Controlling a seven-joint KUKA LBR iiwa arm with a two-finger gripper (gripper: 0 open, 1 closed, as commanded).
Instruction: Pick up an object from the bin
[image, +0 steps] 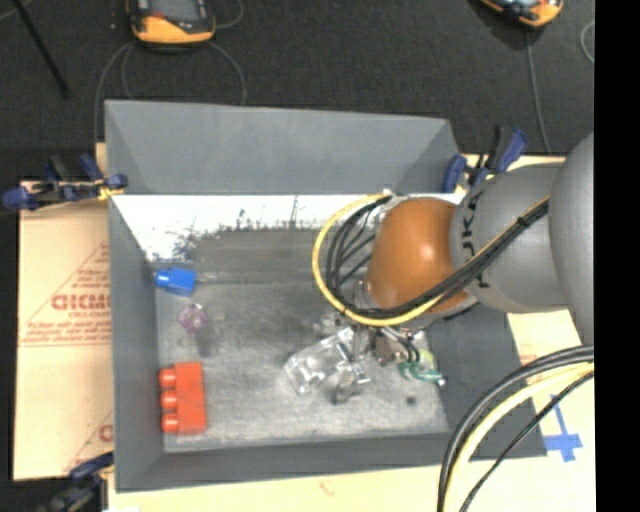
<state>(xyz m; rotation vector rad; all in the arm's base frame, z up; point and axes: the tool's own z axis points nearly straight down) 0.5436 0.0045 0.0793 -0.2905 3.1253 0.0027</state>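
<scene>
Hovers with claw (372, 346) at four o'clock in bin (262, 300), beside a clear plastic lump (318, 368); cannot tell claw's spread.

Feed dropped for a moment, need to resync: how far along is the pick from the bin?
Done: the gripper is down in the right half of the bin, at a clear plastic piece. In hand: nothing visibly lifted; whether it grips that piece cannot be told. The red block, blue piece and small purple thing lie at the left. Left: secure one thing and raise it out.
</scene>
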